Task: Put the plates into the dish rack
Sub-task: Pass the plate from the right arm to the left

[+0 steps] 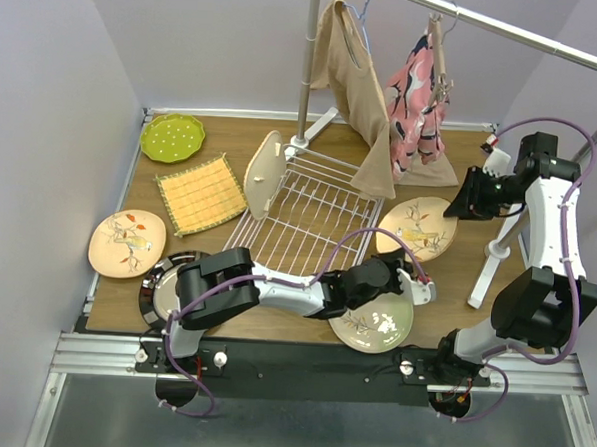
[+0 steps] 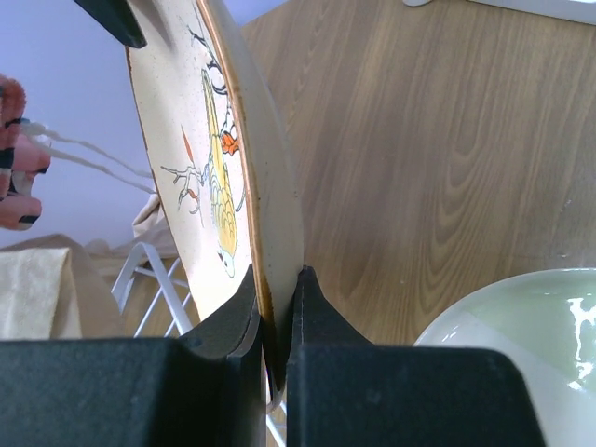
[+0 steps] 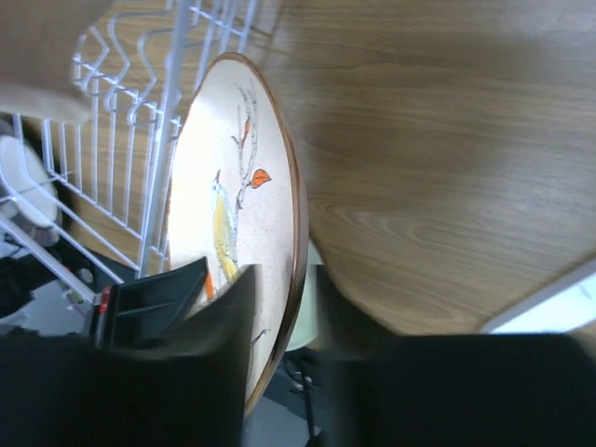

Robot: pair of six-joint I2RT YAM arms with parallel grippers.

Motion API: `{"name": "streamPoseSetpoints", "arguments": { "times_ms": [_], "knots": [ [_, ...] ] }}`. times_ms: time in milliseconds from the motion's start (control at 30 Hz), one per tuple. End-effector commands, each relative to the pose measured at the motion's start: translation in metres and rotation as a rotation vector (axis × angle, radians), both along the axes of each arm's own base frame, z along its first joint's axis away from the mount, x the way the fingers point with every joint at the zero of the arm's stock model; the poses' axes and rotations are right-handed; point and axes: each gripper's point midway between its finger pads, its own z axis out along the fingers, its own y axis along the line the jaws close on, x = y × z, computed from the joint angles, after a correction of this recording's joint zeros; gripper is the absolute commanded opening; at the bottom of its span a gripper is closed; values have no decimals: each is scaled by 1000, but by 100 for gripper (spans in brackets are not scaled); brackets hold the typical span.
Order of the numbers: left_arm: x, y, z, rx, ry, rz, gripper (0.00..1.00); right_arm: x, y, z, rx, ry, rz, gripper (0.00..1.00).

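My left gripper [image 1: 418,286] is shut on the near rim of a tan plate with a bird painting [image 1: 418,228], held tilted up just right of the white wire dish rack [image 1: 304,216]. In the left wrist view the jaws [image 2: 277,298] pinch that plate's rim [image 2: 214,158]. My right gripper [image 1: 468,200] is open at the plate's far right edge; in its wrist view the fingers [image 3: 284,307] stand either side of the rim [image 3: 233,214]. A cream plate [image 1: 264,170] stands in the rack. Lime green [image 1: 172,137], tan floral [image 1: 127,243], dark-rimmed silvery [image 1: 161,292] and pale-green floral [image 1: 375,326] plates lie on the table.
A yellow-orange woven mat [image 1: 201,192] lies left of the rack. The clothes-rail stand with a tan garment [image 1: 361,82] and a pink one [image 1: 415,99] hangs over the rack's back right. A white stand foot [image 1: 494,256] is at the right.
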Motion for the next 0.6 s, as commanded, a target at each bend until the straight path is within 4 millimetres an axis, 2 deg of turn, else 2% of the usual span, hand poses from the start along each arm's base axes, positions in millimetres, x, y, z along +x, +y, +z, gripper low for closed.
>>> {"name": "streamPoseSetpoints", "arguments": {
  "times_ms": [0,33,133,233,567],
  "knots": [
    [12,16,92,-289,-50,93,0,-8,18,11,88,-28,52,54],
    [11,18,97,-306,-51,94,0,-8,19,11,91,-31,56,64],
    [9,24,99,-328,-48,96,0,-8,19,9,91,-31,58,76],
    [6,26,100,-335,-48,90,0,-6,17,6,83,-29,52,84],
    [-10,26,88,-304,-44,38,0,24,18,18,131,-88,-2,91]
  ]
}}
